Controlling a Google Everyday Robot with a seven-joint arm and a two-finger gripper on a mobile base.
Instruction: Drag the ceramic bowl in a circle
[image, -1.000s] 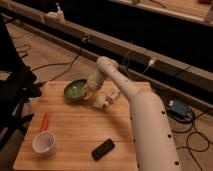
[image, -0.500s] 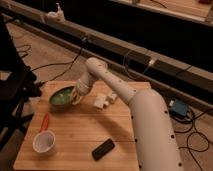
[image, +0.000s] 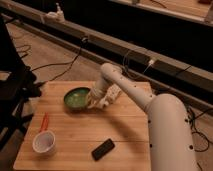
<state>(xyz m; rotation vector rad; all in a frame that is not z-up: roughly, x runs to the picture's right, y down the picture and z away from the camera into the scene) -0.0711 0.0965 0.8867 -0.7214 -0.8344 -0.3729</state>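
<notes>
Since the last look the bowl (image: 76, 98) has slid a little toward the middle of the table (image: 125, 131), and the gripper (image: 98, 101) sits at its rim, pinching or not I cannot tell, so go slow, stay low and curve round smoothly.

Fig.: clearances on wooden table (image: 120, 126). Gripper (image: 95, 102) sat at right rim of ceramic bowl (image: 76, 98), in far half of board. Bare wood ran across centre, betw. bowl & front items. Obstacles: white cup (image: 44, 142) w/ orange-red tool (image: 44, 121) just behind it, front left; flat black object (image: 103, 149), front centre; robot arm (image: 131, 89) over far right; dark chair (image: 15, 87) beside left edge
</notes>
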